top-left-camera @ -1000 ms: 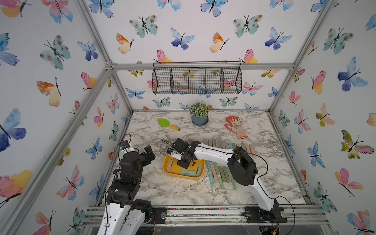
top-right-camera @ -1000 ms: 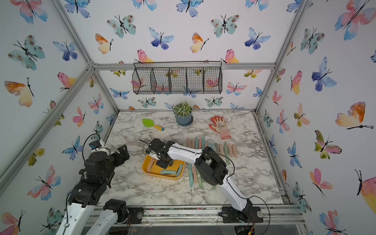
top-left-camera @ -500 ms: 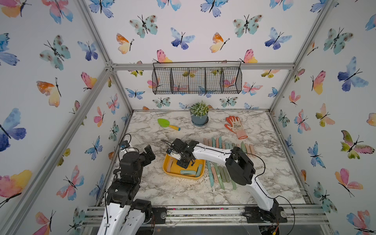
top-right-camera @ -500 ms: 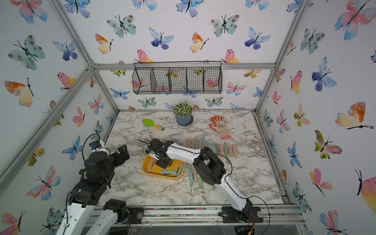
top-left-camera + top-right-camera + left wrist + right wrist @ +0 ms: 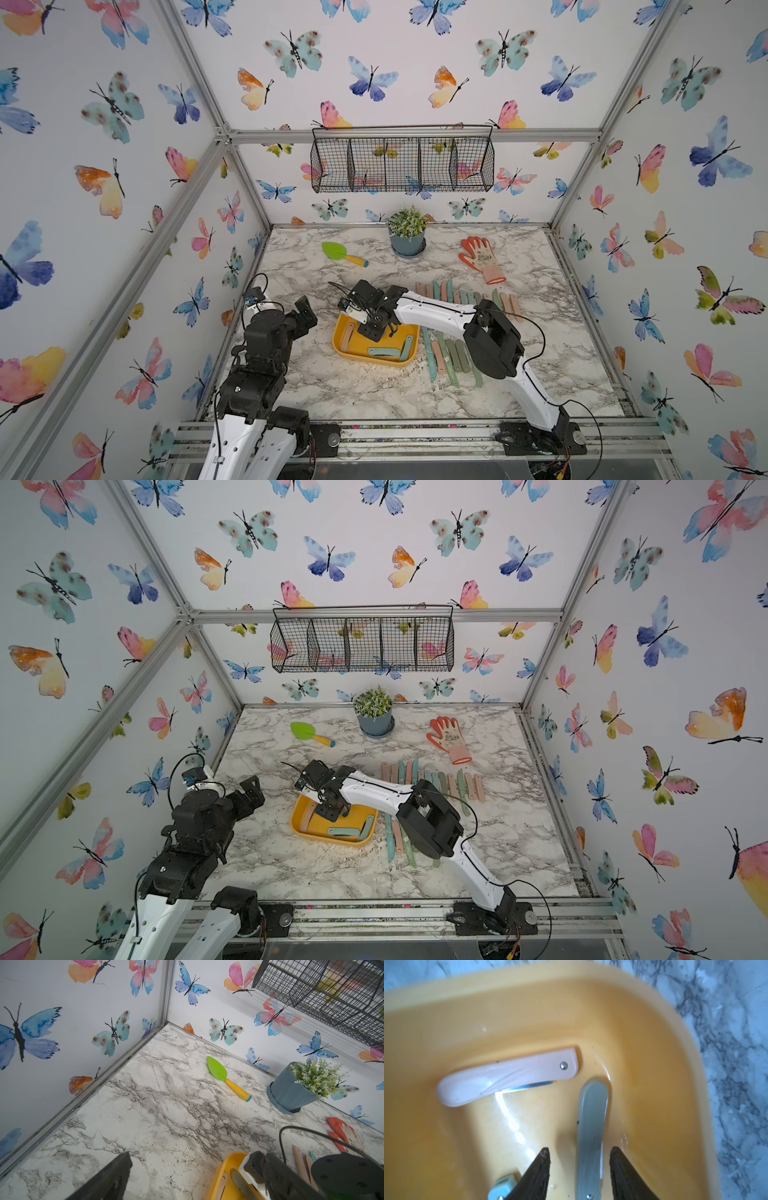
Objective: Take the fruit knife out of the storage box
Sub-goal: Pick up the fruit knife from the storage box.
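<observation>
Butterfly-papered cell, marble tabletop point(image 5: 374, 395). Along the back, left to right: green trowel point(image 5: 337, 250), potted plant point(image 5: 407, 241), orange glove point(image 5: 482, 259); black wire basket point(image 5: 401, 164) on the wall above. Front, far left: left gripper point(image 5: 306, 314) parked by the wall, well apart from the work, nothing seen in it; jaws wide open in the left wrist view. Centre-left: storage box point(image 5: 365, 360) flat on the marble, with folded fruit knives point(image 5: 345, 832) inside. In it, from the left: pink knife point(image 5: 506, 1076) along the wall, then grey-green knife point(image 5: 592, 1118), then two more green knives point(image 5: 406, 347) toward the near right corner. Right gripper point(image 5: 580, 1153) down inside the box, jaws apart and astride the grey-green knife, with a gap on each side in the right wrist view, so no grip yet. Right of the box: more knives point(image 5: 451, 359) in rows on the marble, partly under the right arm point(image 5: 436, 311). Step in hand, by judgement: lining up the grasp on the grey-green knife, nothing lifted out. Needed next: closing squarely across the handle, low enough to catch a thin flat thing off a slick floor, then lifting straight up past the rim and carrying right toward the rows. Worth watching: a fingertip scraping the floor or shoving the knife into the corner.
</observation>
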Motion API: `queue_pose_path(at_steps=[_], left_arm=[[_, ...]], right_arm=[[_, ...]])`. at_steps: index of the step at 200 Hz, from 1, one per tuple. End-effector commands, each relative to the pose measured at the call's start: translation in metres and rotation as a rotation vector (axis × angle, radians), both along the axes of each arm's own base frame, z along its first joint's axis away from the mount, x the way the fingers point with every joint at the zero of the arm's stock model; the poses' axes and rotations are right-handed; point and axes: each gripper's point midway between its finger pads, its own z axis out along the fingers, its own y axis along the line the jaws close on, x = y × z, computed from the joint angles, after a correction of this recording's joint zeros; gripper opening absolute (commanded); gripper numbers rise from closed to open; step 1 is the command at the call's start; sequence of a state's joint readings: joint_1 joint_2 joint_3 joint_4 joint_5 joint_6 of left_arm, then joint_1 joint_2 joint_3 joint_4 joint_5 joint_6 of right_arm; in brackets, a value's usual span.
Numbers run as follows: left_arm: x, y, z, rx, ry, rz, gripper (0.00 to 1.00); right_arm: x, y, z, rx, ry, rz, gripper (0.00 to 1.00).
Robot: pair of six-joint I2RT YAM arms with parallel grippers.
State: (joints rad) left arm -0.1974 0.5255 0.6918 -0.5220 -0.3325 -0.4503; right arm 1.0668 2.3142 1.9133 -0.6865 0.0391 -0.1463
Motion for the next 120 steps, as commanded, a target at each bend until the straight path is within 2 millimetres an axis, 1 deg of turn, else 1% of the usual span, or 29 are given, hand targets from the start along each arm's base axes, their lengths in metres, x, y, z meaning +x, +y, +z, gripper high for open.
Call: queue_pose_path(at_steps=[1, 28, 79, 97, 120], left_arm=[[-0.002, 0.004, 0.01, 0.004, -0.027, 0.016, 0.98], [-0.002, 0.004, 0.01, 0.004, -0.027, 0.016, 0.98], [-0.002, 0.004, 0.01, 0.003, -0.027, 0.016, 0.98], [-0.002, 0.004, 0.01, 0.004, -0.026, 0.016, 0.98], [-0.002, 0.004, 0.01, 0.004, -0.026, 0.016, 0.99]], right_arm=[[-0.008, -0.01, -0.024, -0.093, 0.05, -0.015, 0.5], [-0.012, -0.016, -0.037, -0.147, 0.084, -0.015, 0.5], [-0.019, -0.021, -0.048, -0.182, 0.128, -0.013, 0.5], [-0.02, -0.025, -0.052, -0.207, 0.134, -0.016, 0.46], [-0.018, -0.031, -0.053, -0.237, 0.122, -0.029, 0.38]])
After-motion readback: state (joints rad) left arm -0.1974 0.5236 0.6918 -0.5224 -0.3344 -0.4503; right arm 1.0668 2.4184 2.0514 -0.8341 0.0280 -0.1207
